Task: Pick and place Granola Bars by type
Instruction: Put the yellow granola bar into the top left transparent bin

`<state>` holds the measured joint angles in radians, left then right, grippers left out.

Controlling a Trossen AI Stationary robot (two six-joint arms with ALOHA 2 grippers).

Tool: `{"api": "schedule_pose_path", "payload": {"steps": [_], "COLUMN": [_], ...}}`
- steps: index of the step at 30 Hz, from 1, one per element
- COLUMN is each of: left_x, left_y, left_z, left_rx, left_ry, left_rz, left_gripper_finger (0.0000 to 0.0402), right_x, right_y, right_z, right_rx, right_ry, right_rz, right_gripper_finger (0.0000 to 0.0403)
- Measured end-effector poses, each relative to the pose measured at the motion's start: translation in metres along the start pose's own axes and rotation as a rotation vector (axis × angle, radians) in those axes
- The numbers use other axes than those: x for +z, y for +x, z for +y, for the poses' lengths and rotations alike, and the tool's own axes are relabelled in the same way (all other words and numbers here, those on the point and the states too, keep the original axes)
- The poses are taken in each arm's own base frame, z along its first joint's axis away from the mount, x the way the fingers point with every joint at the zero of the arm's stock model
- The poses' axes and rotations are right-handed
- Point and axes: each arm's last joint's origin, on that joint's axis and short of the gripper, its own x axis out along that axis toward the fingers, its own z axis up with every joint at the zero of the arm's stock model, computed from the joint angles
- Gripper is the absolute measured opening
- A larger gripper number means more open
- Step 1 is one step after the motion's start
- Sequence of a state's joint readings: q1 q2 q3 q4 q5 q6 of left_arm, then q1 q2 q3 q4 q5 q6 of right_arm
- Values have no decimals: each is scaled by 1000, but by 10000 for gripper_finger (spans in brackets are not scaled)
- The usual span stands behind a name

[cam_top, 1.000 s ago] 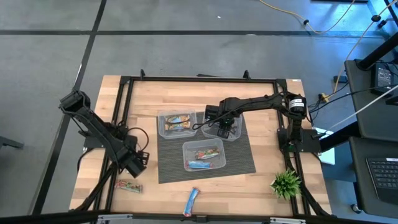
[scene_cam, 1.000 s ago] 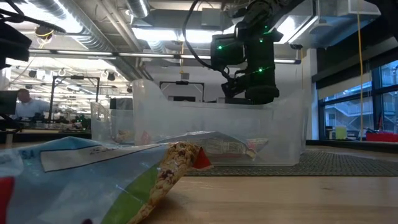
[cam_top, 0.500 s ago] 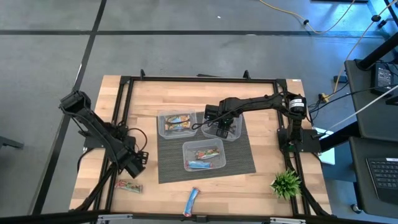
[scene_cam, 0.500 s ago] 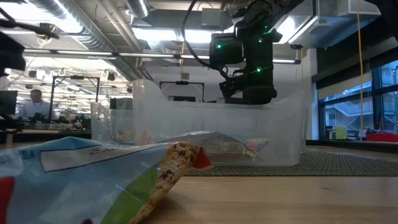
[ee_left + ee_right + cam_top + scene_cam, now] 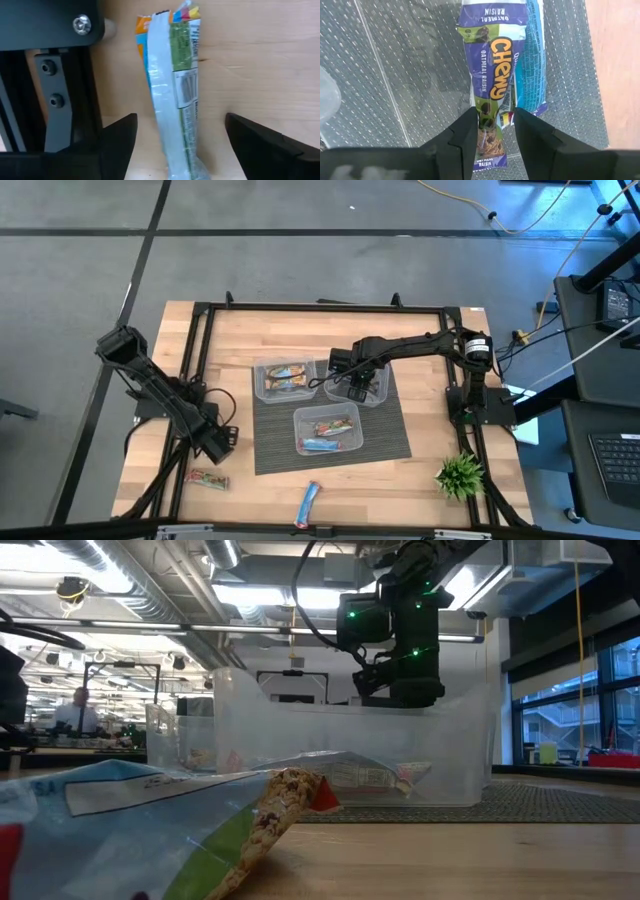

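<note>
Right gripper point(image 5: 492, 132) part open and holding nothing, above a purple oatmeal-raisin granola bar point(image 5: 492, 75) that lies down inside the right-hand clear tub point(image 5: 372, 388) on the grey mat point(image 5: 385, 438); likely placed there so the bar lies beside its own kind, since a blue-and-white wrapper point(image 5: 532, 60) lies just beside and partly under it. Left gripper point(image 5: 180, 145) spread wide, one finger to each side of a green-and-white bar point(image 5: 177, 95) on bare wood, not touching it, straddling the wrapper lengthwise, apparently lined up for a grasp across the narrow width. Seen from above, the same bar point(image 5: 207, 478) just ahead of the left gripper point(image 5: 222, 438), near the table's front left. A blue bar point(image 5: 308, 505) well apart from both grippers at the front edge, unsorted. Two other tubs already filled: one point(image 5: 283, 378) just beside the right gripper, another point(image 5: 327, 430) nearer the front. Compared with half a second and a second back: right arm unchanged over its tub, left gripper shifted only slightly toward its bar, bars and tubs unmoved.
</note>
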<state>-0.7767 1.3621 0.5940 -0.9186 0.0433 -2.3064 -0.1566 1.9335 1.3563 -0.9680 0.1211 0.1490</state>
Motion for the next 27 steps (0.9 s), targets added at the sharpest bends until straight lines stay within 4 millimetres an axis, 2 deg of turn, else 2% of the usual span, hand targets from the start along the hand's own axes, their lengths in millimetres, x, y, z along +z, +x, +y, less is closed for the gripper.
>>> {"api": "schedule_pose_path", "payload": {"steps": [5,15,21,27], "left_x": [0,0,1,1], "left_y": [0,0,0,-1], "left_z": [-1,-3,-5,-5], "left_rx": [-21,-66,-104,-106], "left_ry": [10,21,26,64], "left_rz": [-10,-41,-83,-84], "left_gripper_finger": [257,150,103,71], "right_x": [0,0,4,13], "right_y": [0,-1,-15,-33], "right_z": [0,0,-3,6], "right_rx": [1,-7,-62,-55], "right_ry": [0,-36,-25,-46], "right_rz": [-5,4,3,-46], "right_gripper_finger": [131,131,131,131]}}
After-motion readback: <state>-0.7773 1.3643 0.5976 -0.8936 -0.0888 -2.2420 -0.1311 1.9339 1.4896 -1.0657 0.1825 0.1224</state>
